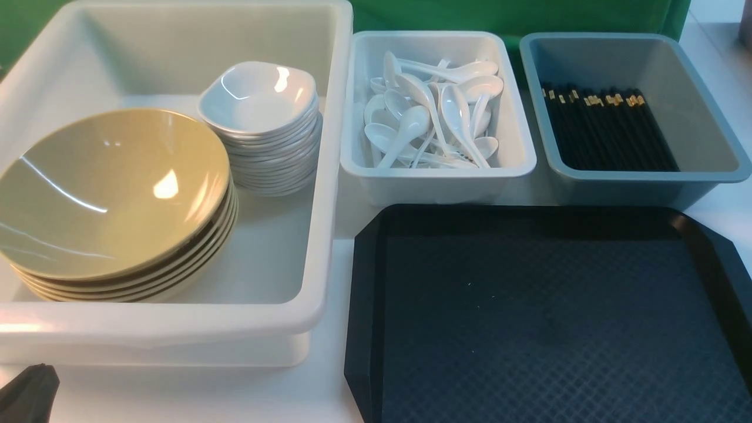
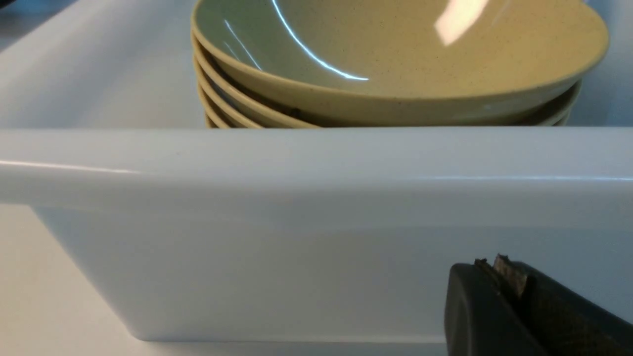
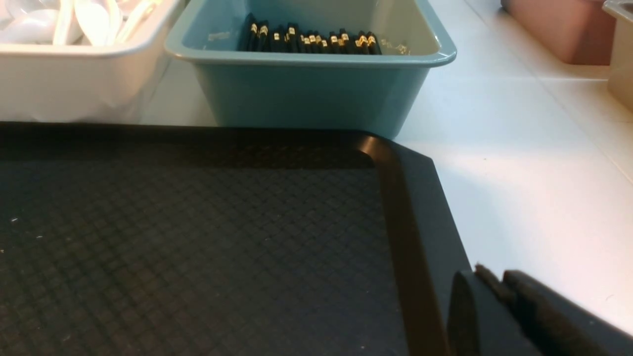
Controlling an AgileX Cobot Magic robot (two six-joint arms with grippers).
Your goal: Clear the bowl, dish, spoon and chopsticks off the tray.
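Note:
The black tray (image 1: 364, 305) lies at the front right, and I see nothing lying on its textured floor (image 3: 198, 237). Yellow bowls (image 1: 106, 188) are stacked in the large white tub (image 1: 176, 320), with a stack of white dishes (image 1: 255, 97) behind them. White spoons (image 1: 429, 117) fill the small white tub (image 1: 435, 173). Black chopsticks (image 1: 605, 129) lie in the grey-blue tub (image 1: 646, 176). My left gripper (image 2: 489, 264) is shut and holds nothing, low in front of the large tub's wall (image 2: 296, 222). My right gripper (image 3: 494, 274) hangs over the tray's right rim, jaws together.
In the right wrist view a pink container (image 3: 559, 29) stands further off on the white table (image 3: 519, 173). A green backdrop (image 1: 529, 14) runs behind the tubs. The left gripper's tip shows at the front view's lower left corner (image 1: 29, 390).

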